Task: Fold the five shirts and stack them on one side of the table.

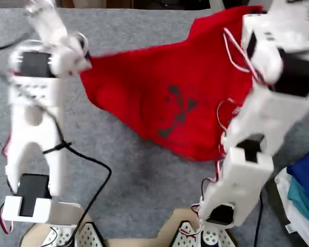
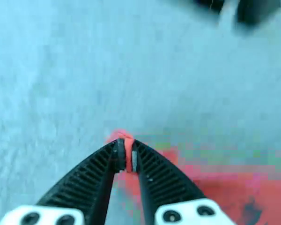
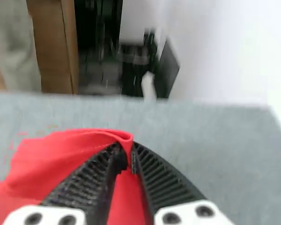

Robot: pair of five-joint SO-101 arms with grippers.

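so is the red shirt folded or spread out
Spread out, not folded: the red shirt is held open above the grey table, print showing, with the left gripper and right gripper each pinching an edge.

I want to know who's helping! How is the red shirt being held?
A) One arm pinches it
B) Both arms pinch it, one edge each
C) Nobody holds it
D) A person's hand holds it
B: the left gripper and the right gripper are each shut on an edge of the red shirt.
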